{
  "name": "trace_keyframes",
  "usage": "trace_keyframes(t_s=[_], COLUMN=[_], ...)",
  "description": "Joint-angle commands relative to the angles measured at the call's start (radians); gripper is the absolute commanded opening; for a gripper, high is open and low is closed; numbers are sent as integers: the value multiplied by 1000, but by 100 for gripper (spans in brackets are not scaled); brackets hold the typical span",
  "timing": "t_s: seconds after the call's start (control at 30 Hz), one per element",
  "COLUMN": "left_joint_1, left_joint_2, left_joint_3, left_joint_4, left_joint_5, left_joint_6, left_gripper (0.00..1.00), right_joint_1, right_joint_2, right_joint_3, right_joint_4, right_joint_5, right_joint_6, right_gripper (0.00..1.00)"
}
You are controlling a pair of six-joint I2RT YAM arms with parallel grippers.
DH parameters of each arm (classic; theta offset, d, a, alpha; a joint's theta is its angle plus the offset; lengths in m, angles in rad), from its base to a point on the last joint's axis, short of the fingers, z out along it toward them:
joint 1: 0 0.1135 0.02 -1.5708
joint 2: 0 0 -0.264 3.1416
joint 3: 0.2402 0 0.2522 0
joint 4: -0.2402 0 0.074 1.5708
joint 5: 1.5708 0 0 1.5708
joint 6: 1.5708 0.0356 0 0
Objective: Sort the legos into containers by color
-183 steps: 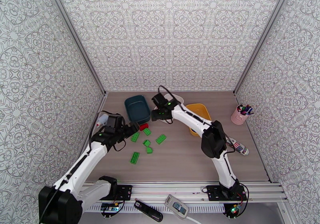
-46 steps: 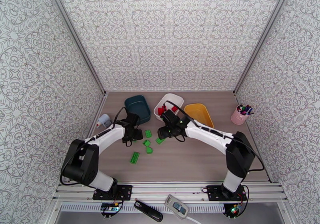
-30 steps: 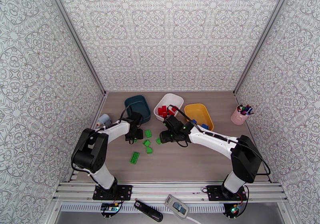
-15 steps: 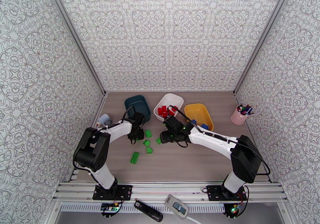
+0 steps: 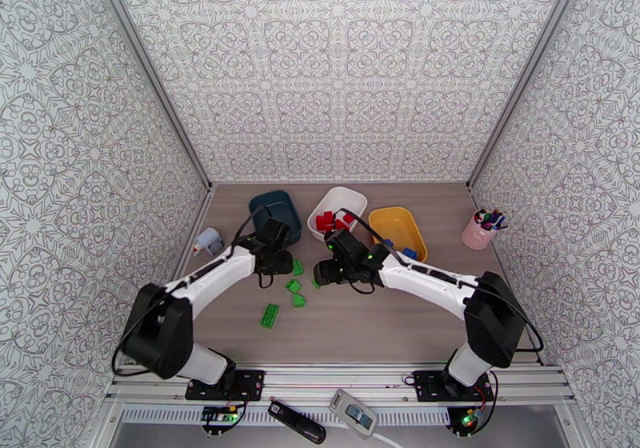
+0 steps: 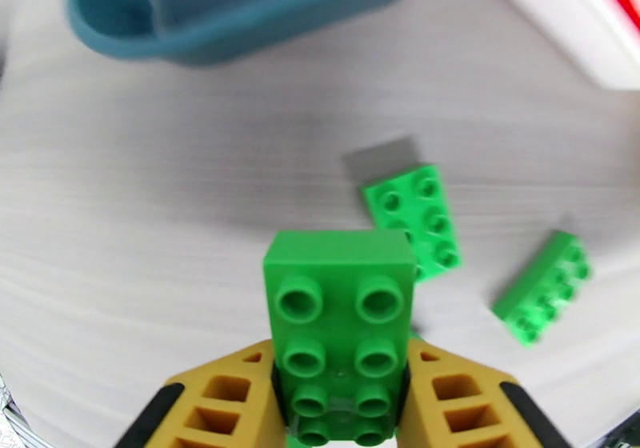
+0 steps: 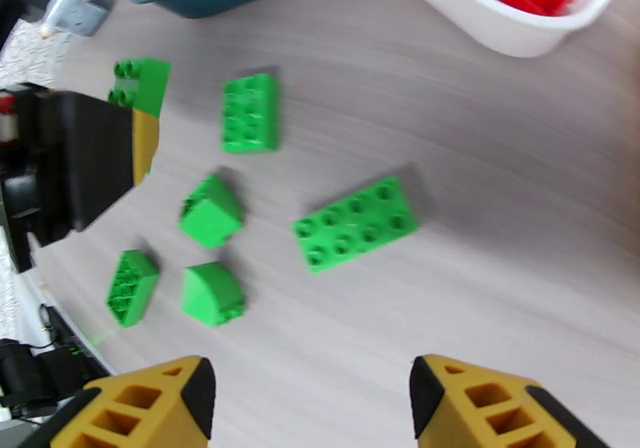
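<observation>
1. Half a second on, the left gripper point(image 6: 340, 398) has clenched its fingers point(image 6: 232, 398) on a green brick point(image 6: 340, 314) and raised it off the tabletop point(image 6: 160, 226). The brick sits squarely between them, studs facing the wrist camera.
2. One more green piece is therefore in hand, just near of the dark teal tub point(image 5: 258, 202). Red bricks point(image 5: 326, 221) fill the white tub point(image 5: 352, 195) and blue bricks point(image 5: 409, 252) lie in the yellow tub point(image 5: 396, 214), so teal is probably green's home.
3. The right gripper point(image 7: 312, 398) hovers with fingers released, grasping nothing, over a long green brick point(image 7: 356, 223).
4. Still loose on the tabletop are a shorter green brick point(image 7: 250, 112), two sloped green pieces point(image 7: 210, 211) (one nearer than the other) and another long green brick point(image 7: 130, 287).
5. Both grippers work close together. The teal tub's near wall is what the carried brick must clear. The pink pen cup point(image 5: 478, 234) stands well apart at right.
</observation>
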Motion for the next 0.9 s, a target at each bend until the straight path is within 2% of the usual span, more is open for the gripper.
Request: trace_keyframes(t_s=[0.0,0.13,0.37,0.47,0.57,0.63,0.87], left_joint_1=[43,114,238,271,283,276,250], left_joint_2=[-21,7,161,232,266,255,147], left_joint_3=[89,187,355,409,444,441,340], left_joint_4=[-53,-74,-92,-88,-97,-92,-76], left_joint_5=[28,52,88,97,98,94,71], left_joint_6=[2,31,70,71,62,57,30], left_gripper=[37,38,41,48,66,72,75], right_joint_1=[8,8,8,7,7,6,6], right_joint_2=[0,-10,-47,-56,-61,-63,-50], right_joint_3=[2,9,5,2,-3,-11,-14], right_joint_4=[72,76,37,25,9,0,-37], right_joint_5=[-71,-74,-28,-15,1,18,70], right_joint_6=[37,48,48,49,48,48,41], right_gripper=[69,68,69,69,71,72,77])
